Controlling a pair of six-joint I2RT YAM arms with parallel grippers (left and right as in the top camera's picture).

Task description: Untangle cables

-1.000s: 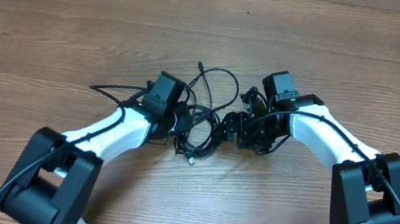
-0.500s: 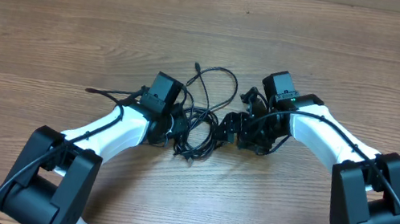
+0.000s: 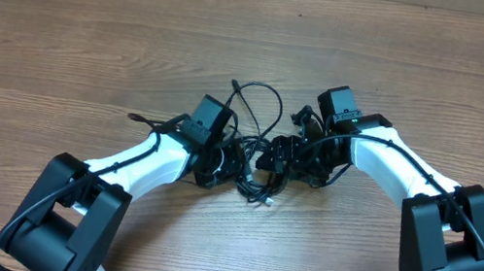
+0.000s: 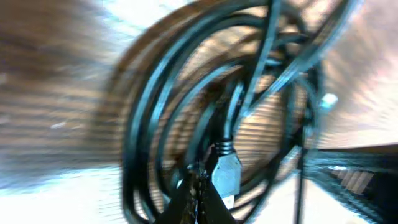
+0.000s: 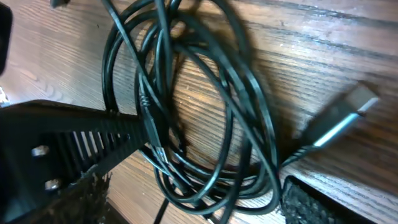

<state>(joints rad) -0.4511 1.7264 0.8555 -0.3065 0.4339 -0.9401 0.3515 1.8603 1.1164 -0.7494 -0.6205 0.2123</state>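
Several cables (image 3: 255, 143) lie knotted mid-scene. The left gripper (image 4: 198, 194), clenched on one cord beside its silvery plug (image 4: 227, 171), has dragged them rightward toward the right gripper (image 3: 290, 155). That gripper gapes wide astride the loops, grasping nothing. The drag seems to bunch the knot rather than loosen it. The tangle's long axis runs far to near, with a loose plug tip (image 3: 266, 202) pointing near-right.

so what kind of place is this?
Probably a robotics lab bench: a bare wood-grain table, a left arm and right arm mounted at its near edge, and just a tangle of cables between them.
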